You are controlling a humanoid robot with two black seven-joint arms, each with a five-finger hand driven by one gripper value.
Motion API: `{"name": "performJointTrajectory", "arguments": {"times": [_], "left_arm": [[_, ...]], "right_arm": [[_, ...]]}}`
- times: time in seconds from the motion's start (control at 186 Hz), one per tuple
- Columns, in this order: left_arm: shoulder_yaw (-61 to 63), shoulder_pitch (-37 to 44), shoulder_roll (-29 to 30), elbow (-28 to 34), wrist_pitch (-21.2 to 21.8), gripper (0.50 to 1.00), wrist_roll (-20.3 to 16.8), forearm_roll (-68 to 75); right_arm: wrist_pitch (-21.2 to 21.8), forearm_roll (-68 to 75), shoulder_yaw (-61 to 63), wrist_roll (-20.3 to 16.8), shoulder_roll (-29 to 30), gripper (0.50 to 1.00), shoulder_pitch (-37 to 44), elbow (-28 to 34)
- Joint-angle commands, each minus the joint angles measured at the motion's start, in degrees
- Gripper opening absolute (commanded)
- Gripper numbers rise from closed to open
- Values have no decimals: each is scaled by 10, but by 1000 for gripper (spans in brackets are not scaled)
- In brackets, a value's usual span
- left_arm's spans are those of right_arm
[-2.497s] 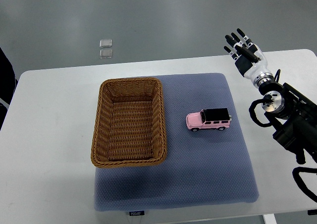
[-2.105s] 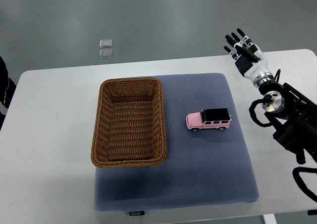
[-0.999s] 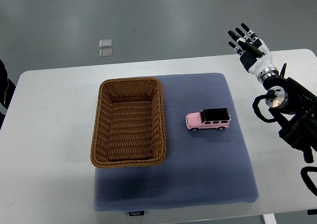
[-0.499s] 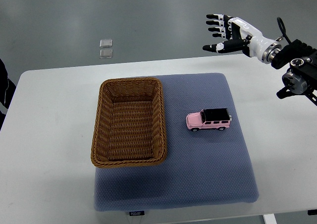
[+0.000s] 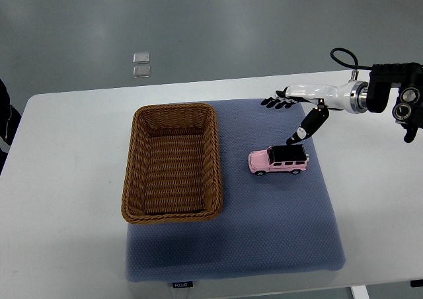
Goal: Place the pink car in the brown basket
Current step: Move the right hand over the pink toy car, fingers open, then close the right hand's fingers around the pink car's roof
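Pink car (image 5: 278,160) standing on its wheels on the blue-grey mat (image 5: 277,226), right of the brown basket (image 5: 171,162) and apart from it, pink nose turned toward the basket, black roof to the right. Basket empty, resting on the mat's left part with its left rim over the white desk (image 5: 66,200). Mat spread over the desk's middle, small label at its near edge.

Right hand (image 5: 296,107) reaching in from the right edge, above the mat's far right corner, just beyond the car. Fingers (image 5: 274,102) stretched out flat toward the left, spread and holding nothing. Thumb (image 5: 306,126) angled down toward the car's rear roof, tip close to it; cannot tell whether touching. White forearm and black wrist housing trailing off to the right, with a black cable looping above.

Two small clear squares (image 5: 141,64) on the grey floor beyond the desk's far edge. Dark shape at the left edge of the view, beside the desk, too cropped to tell.
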Motion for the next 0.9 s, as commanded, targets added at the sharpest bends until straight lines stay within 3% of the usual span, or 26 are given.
{"name": "performJointTrajectory", "arguments": {"times": [0.0, 0.601, 0.736, 0.773, 0.897], "left_arm": [[0, 0, 0, 0, 0, 1000, 0, 0], [-1, 0, 0, 0, 1, 1000, 0, 0], [0, 0, 0, 0, 0, 1000, 0, 0], [0, 0, 0, 0, 1, 1000, 0, 0], [0, 0, 0, 0, 0, 1000, 0, 0]], "right_arm": [[10, -13, -7, -13, -1, 907, 1, 3], [-12, -100, -22, -21, 44, 893, -58, -5], [-15, -100, -21, -21, 47, 864, -57, -6], [-14, -100, -21, -21, 47, 830, -57, -7], [-14, -101, -22, -21, 48, 787, -57, -8]]}}
